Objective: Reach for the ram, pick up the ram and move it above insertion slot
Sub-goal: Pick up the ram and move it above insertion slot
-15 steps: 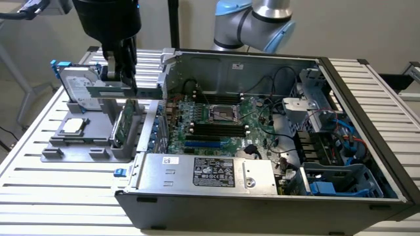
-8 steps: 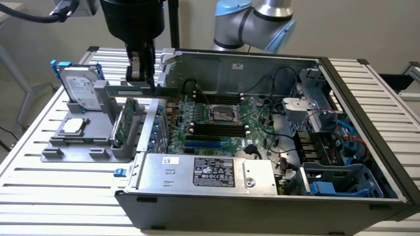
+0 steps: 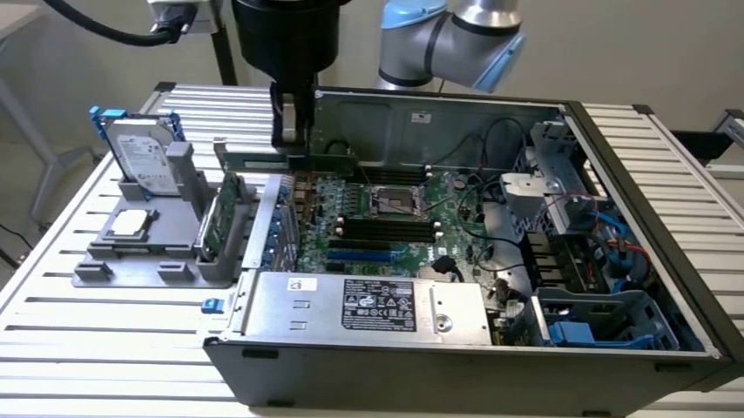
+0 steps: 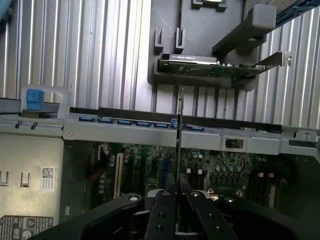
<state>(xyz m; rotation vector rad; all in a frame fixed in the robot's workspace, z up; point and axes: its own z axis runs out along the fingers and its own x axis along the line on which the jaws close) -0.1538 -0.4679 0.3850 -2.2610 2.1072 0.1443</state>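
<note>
Holding the ram edge-up, the gripper hangs over the open computer case, near the case wall on the exterior view's left. Fingers clamped on the ram's top edge; the stick runs level, green board with a pale strip along part of it. Wrist view: two dark fingers pinch the ram, seen edge-on as a thin line over the motherboard and the case rim. Ram is in the air, clear of the board below. Black memory slots lie on the motherboard below and toward the exterior view's right of the ram, beside the CPU socket. Grey fixture sits on the slatted bench just outside the case, exterior view's left. It carries a silver hard drive standing upright, a small square chip lying flat, and a green expansion card standing in a slot. Power supply with white and black labels sits at the case's near edge. Blue-grey robot arm joint behind the case.
</note>
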